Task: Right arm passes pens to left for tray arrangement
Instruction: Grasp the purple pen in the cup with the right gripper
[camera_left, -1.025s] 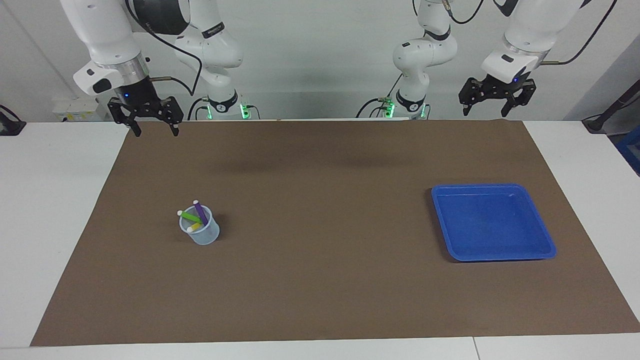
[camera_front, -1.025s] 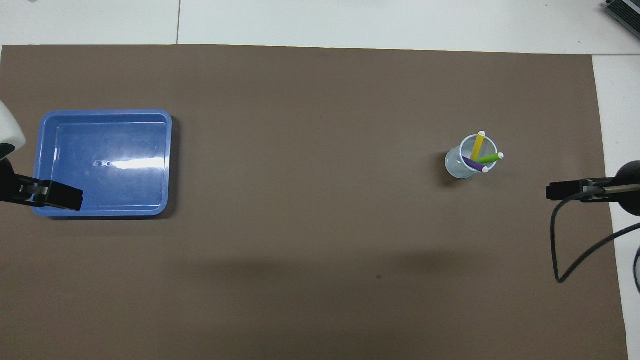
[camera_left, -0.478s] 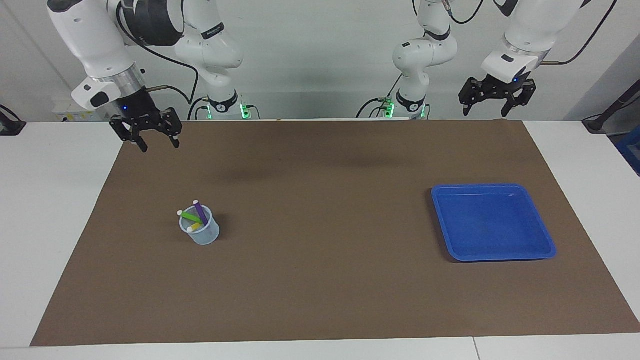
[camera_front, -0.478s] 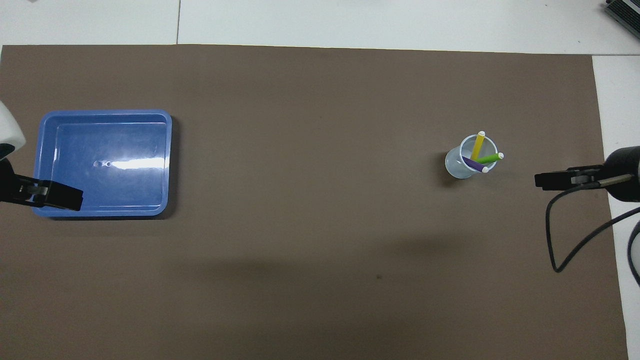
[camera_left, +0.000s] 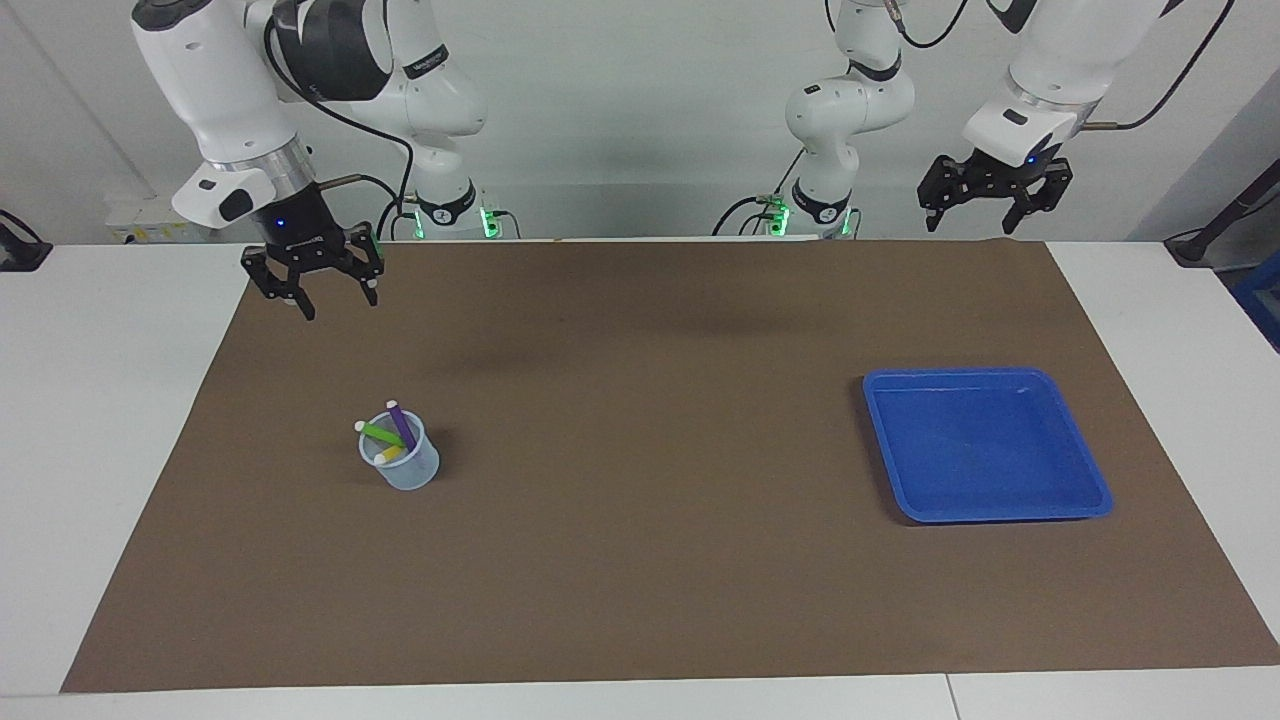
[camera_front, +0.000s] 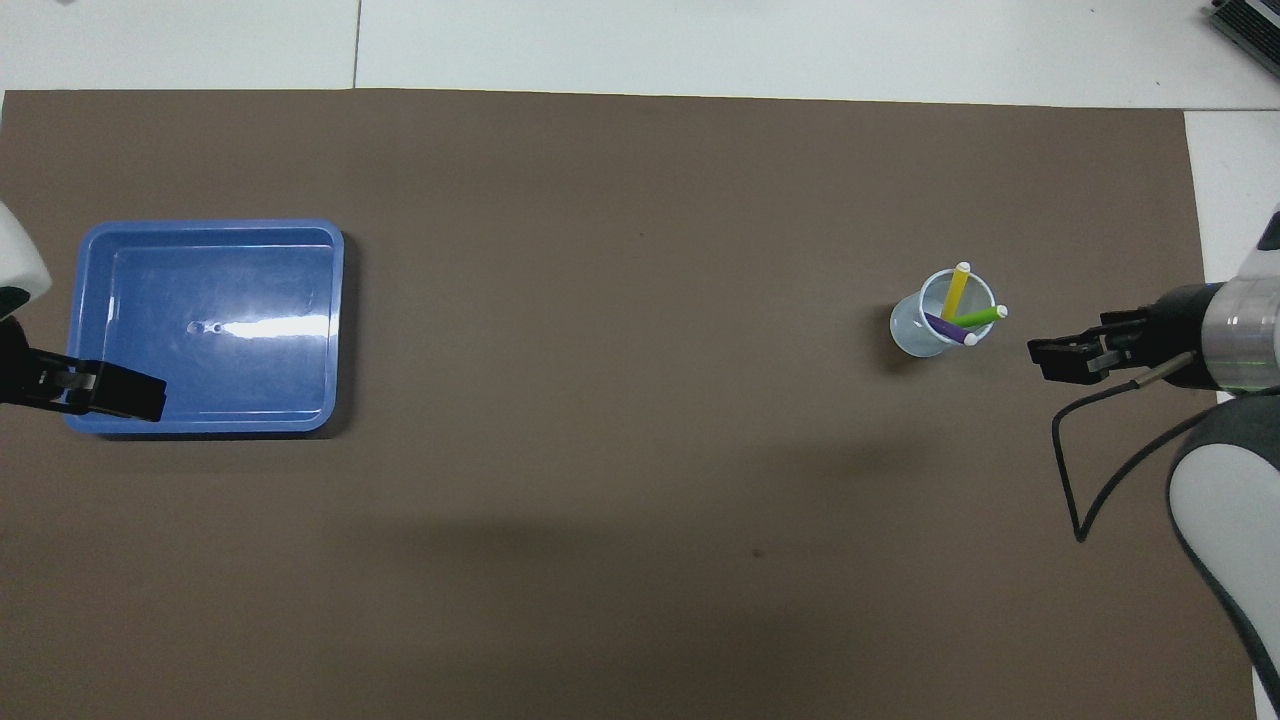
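Note:
A purple pen (camera_left: 402, 424) (camera_front: 941, 326), a green pen (camera_left: 378, 433) (camera_front: 978, 318) and a yellow pen (camera_left: 388, 455) (camera_front: 956, 292) stand tilted in a small translucent cup (camera_left: 401, 464) (camera_front: 916, 330) toward the right arm's end of the table. My right gripper (camera_left: 340, 306) (camera_front: 1060, 358) is open and empty, up in the air over the mat beside the cup. The blue tray (camera_left: 1090, 480) (camera_front: 85, 300) lies empty toward the left arm's end. My left gripper (camera_left: 975, 217) (camera_front: 110, 392) is open and empty, raised, and waits; from overhead it covers the tray's near corner.
A brown mat (camera_left: 640, 560) (camera_front: 600, 500) covers most of the white table (camera_left: 100, 400). A black cable (camera_front: 1075, 480) hangs from the right wrist.
My right gripper has come down and moved over the mat toward the cup. The left arm, the cup, the pens and the tray have not moved.

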